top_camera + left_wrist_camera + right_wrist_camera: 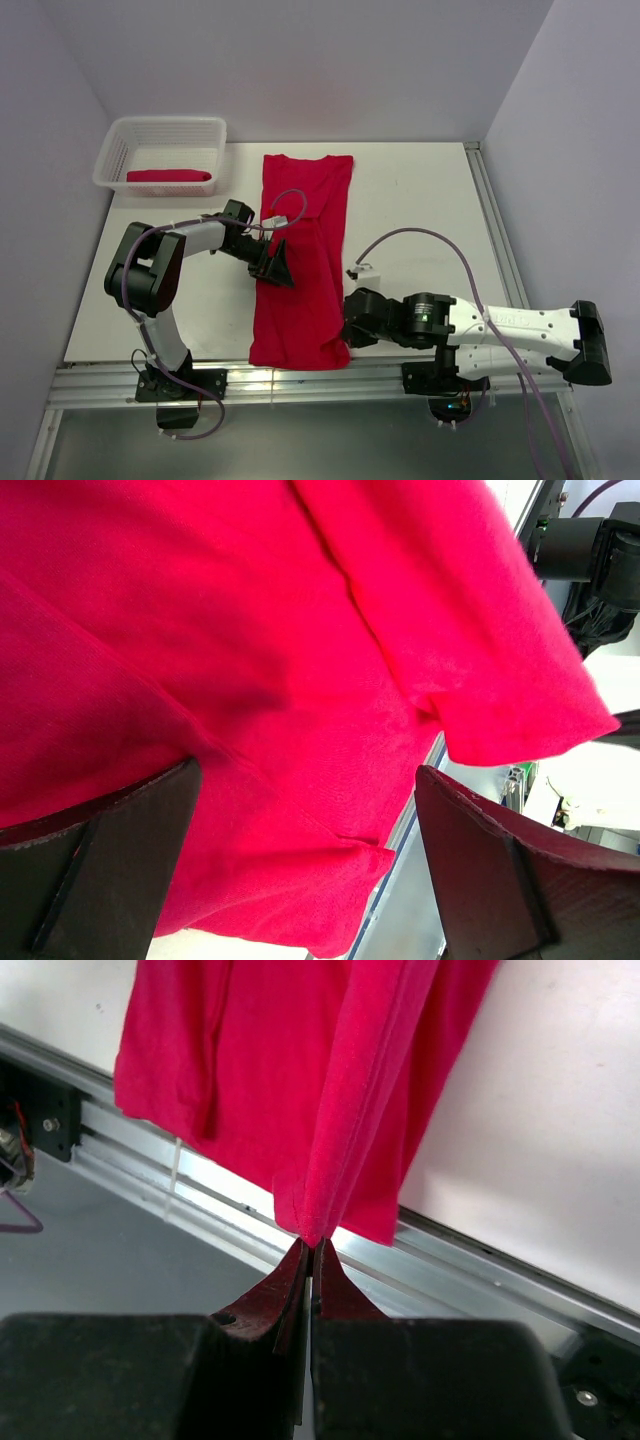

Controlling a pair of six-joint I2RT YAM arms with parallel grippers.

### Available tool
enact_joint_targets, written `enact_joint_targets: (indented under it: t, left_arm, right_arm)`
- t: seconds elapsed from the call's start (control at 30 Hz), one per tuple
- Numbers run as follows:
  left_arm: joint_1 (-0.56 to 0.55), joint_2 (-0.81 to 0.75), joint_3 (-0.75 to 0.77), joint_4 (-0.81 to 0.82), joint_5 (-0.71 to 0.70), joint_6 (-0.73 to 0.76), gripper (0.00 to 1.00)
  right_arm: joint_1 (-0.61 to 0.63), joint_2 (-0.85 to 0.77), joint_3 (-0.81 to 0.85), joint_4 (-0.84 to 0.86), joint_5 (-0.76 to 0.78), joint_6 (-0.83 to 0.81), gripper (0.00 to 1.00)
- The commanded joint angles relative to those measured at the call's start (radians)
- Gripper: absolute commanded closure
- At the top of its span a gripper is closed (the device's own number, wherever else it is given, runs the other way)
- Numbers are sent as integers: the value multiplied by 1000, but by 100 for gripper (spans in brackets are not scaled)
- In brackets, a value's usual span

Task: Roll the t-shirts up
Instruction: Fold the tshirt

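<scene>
The right gripper is pressed fully together. Its two dark, tapering fingers pinch a narrow fold of red cloth at the near right edge of the flat t-shirt. Behind it the right arm lies low and nearly level, reaching leftward along the near edge of the table. Its black wrist joints give way to a long white link.

The left gripper stands wide apart. Its broad, matte black fingers frame the shirt's surface without clamping it, and whether they touch the cloth cannot be told. The left arm rises from its base, folds sharply at the elbow, and runs its forearm rightward to the shirt's left edge, about halfway along its length.

The flat t-shirt is soft crimson cloth with no print. It lies lengthwise down the middle of the white table with its sides folded inward into a long strip, and its near end reaches the aluminium rail. A second t-shirt, the rolled t-shirt, lies as a tight red bundle inside the white plastic lattice basket at the far left corner.
</scene>
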Motion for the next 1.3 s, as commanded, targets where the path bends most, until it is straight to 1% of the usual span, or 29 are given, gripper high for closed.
enact_joint_targets:
  t: [0.0, 0.2, 0.23, 0.33, 0.53, 0.6, 0.73, 0.83, 1.0, 1.07, 1.1, 1.17, 1.2, 1.23, 1.27]
  left_arm:
    - [-13, 41, -8, 10, -128, 47, 0]
    - [-13, 39, -7, 10, -124, 49, 1]
    - [-13, 39, -7, 9, -124, 49, 1]
    - [-13, 39, -7, 7, -121, 49, 0]
    - [-13, 39, -7, 7, -119, 50, 1]
    - [-13, 38, -8, 7, -118, 49, 1]
    - [-13, 38, -7, 6, -114, 52, 1]
    - [-13, 39, -5, 4, -116, 53, 0]
    - [-13, 44, -4, 1, -113, 53, 1]
    - [-11, 42, -4, 3, -113, 53, 0]
    - [-13, 42, -4, 3, -111, 53, 1]
    - [-13, 38, -2, 3, -110, 56, 0]
    - [-13, 36, -1, 0, -110, 56, 1]
    - [-13, 28, 1, -2, -108, 58, 1]
    - [-13, 24, 5, -8, -102, 61, 0]
  right_arm:
    - [20, 42, 11, 73, -21, -2, 100]
    - [61, 211, 85, 182, -61, -42, 100]
    - [69, 264, 111, 202, -66, -42, 100]
    - [100, 372, 164, 217, -74, -54, 100]
    - [129, 527, 233, 285, -132, -79, 100]
    - [135, 556, 250, 277, -133, -82, 100]
    - [138, 614, 255, 329, -175, -88, 100]
    - [147, 650, 270, 328, -180, -91, 100]
    - [155, 681, 264, 329, -189, -91, 99]
    - [155, 685, 267, 314, -172, -91, 90]
    - [155, 676, 267, 299, -160, -85, 70]
    - [156, 652, 255, 297, -128, -79, 56]
    - [155, 633, 248, 296, -118, -73, 45]
    - [155, 586, 229, 293, -108, -71, 42]
    - [153, 560, 221, 291, -92, -70, 41]
